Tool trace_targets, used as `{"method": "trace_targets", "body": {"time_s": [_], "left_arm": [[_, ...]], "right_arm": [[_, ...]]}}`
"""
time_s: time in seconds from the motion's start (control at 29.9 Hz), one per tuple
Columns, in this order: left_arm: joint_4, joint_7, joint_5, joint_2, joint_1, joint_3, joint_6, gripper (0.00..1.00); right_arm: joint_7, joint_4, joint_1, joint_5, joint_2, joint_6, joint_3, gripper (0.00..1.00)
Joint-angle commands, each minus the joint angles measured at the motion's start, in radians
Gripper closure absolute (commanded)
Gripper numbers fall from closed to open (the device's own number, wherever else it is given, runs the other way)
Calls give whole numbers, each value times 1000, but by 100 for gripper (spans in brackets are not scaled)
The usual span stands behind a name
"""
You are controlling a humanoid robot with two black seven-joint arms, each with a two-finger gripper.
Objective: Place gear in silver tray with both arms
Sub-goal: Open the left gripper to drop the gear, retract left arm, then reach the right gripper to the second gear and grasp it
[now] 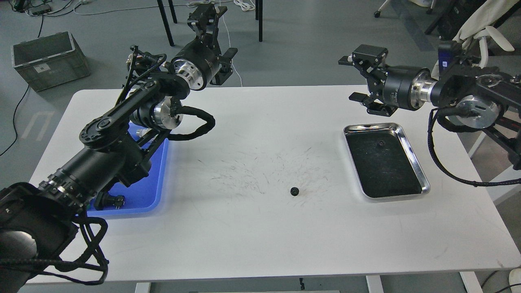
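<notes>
Gear on white table, between two raised arms

Gear (294,191), small, black and toothed, lies on the white table (260,244) near its middle, left of the silver tray (423,179) and apart from it. A tiny dark piece sits on the tray's dark bottom; what it is cannot be told. Left gripper (211,22) hangs high beyond the table's far edge, fingers spread, holding nothing. Right gripper (350,79) hovers above the tray's far end, fingers apart and empty. A blue tray (156,191) lies under the left arm.
</notes>
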State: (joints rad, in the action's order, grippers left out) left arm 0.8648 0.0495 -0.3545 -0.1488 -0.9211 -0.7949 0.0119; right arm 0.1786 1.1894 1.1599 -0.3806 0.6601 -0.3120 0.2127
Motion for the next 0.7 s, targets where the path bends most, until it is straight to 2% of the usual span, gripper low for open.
{"method": "trace_targets", "body": {"time_s": [0.0,0.17,0.4,0.53,0.67], "left_arm": [[-105,9,58,-3,-18,-17,71,2],[-220,9,136,-1,-24,-63,227,2],[-332,20,209,3,-21,-66,293,2],[-412,26,249,-3,-24,-75,303,2],[-423,26,270,-35,-10,-70,319,2]], "right_arm": [[28,105,26,-79,15,-2,-61,1],[48,237,26,-176,85,-9,-110,1],[50,308,27,-314,133,-41,-206,1],[50,309,26,-353,122,-42,-217,1],[48,312,24,-351,79,-42,-220,1]]}}
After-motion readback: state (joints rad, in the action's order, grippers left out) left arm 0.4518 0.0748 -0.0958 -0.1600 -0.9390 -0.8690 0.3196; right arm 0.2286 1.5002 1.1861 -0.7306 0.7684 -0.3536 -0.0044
